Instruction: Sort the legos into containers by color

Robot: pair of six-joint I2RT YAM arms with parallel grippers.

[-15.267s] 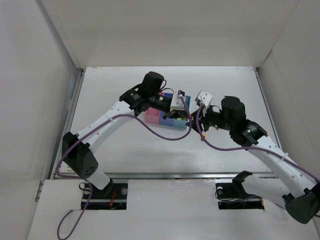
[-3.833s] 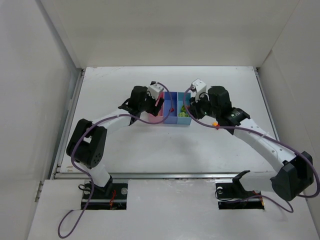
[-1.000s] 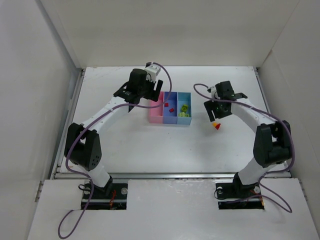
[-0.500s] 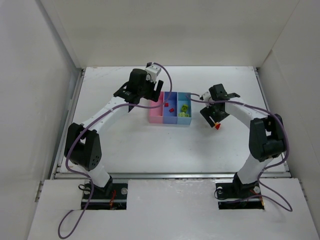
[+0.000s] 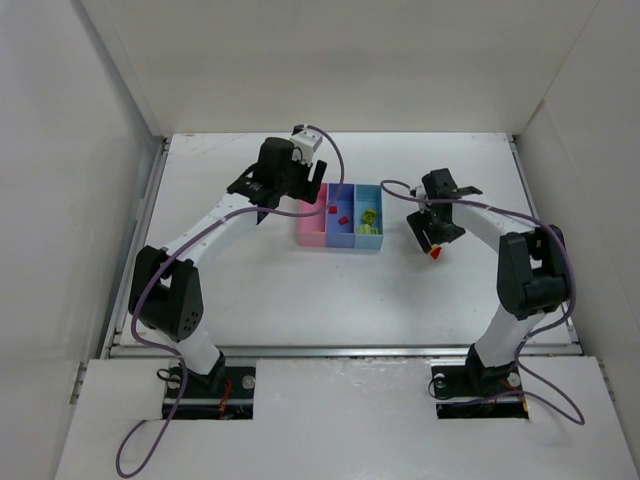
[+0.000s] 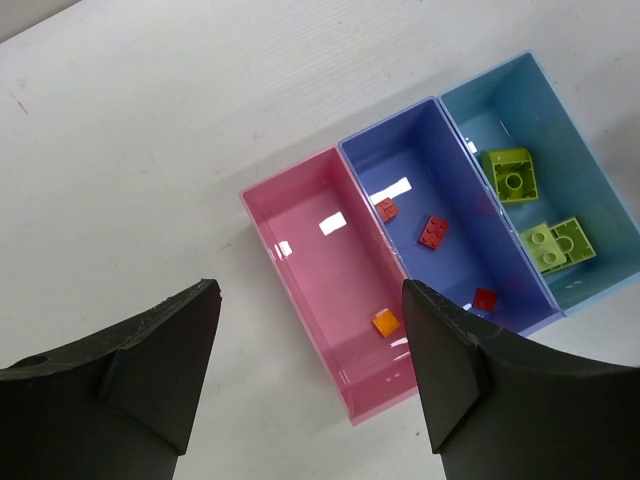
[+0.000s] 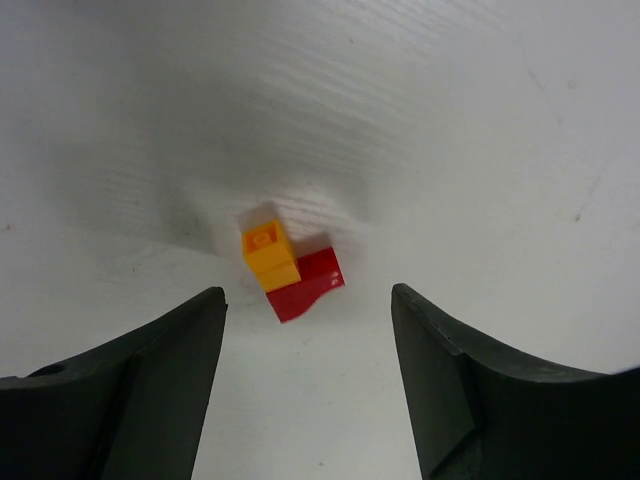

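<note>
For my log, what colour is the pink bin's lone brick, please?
The small plastic brick is orange; left wrist view.

White table (image 5: 250, 290) carries joined bins (image 5: 311, 232) and seemingly stuck-together legos (image 7: 272, 255).

The left hand (image 6: 308, 295) hangs with fingers spread wide, holding nothing. The right hand (image 7: 307, 293) points downward, fingers likewise parted.

Bright, even light, sharp focus; glare spots inside the containers (image 6: 263, 236), soft shadow on the table (image 7: 480, 110).
</note>
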